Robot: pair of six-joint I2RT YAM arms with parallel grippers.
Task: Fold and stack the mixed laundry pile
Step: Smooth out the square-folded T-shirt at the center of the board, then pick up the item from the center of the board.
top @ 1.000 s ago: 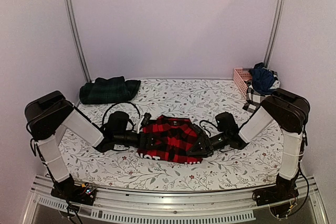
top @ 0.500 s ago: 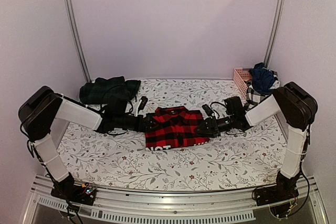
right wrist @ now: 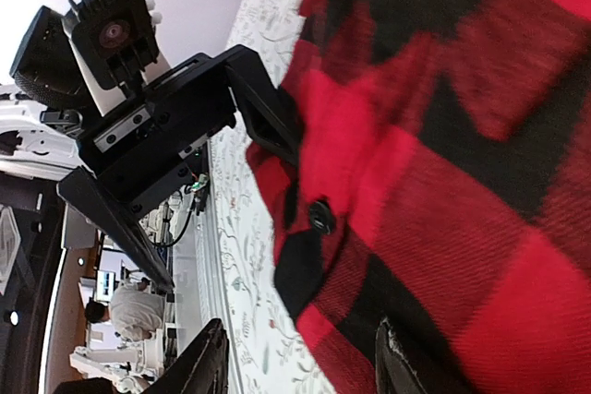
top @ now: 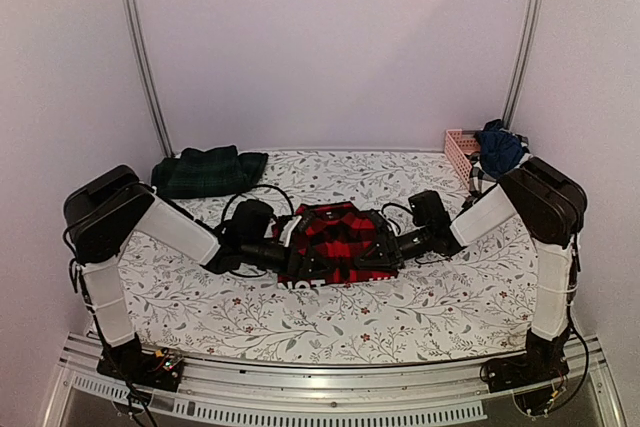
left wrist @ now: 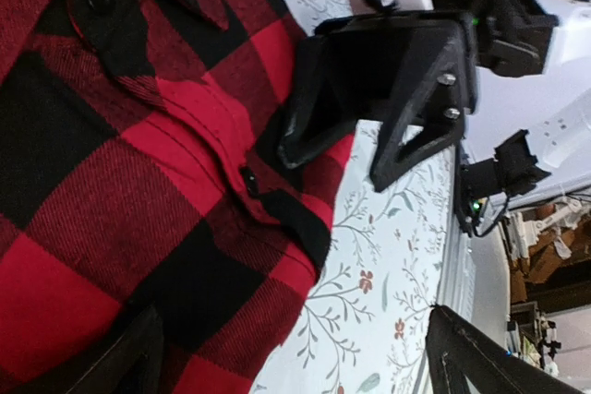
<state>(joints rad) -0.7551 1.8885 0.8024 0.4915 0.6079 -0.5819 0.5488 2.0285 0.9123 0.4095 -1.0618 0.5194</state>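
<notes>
The red-and-black checked flannel shirt (top: 340, 239) lies folded on the table's middle. My left gripper (top: 305, 255) is at its left side and my right gripper (top: 385, 247) at its right side, facing each other. In the left wrist view the shirt (left wrist: 111, 163) fills the left; my left gripper (left wrist: 295, 366) is wide open, straddling the shirt's edge. In the right wrist view my right gripper (right wrist: 300, 371) stands partly open across the shirt's (right wrist: 462, 182) edge, a gap beside one finger. A dark green tartan piece (top: 205, 172) lies back left. Navy clothes (top: 500, 147) sit back right.
A pink slatted basket (top: 460, 150) stands at the back right under the navy clothes. The white leaf-patterned cloth (top: 300, 317) covers the table. Metal posts rise at both back corners, and a rail runs along the near edge.
The shirt has slid away from the near edge toward the table's middle, with both arms following. Since half a second ago both grippers have drawn in closer over the shirt's sides.
</notes>
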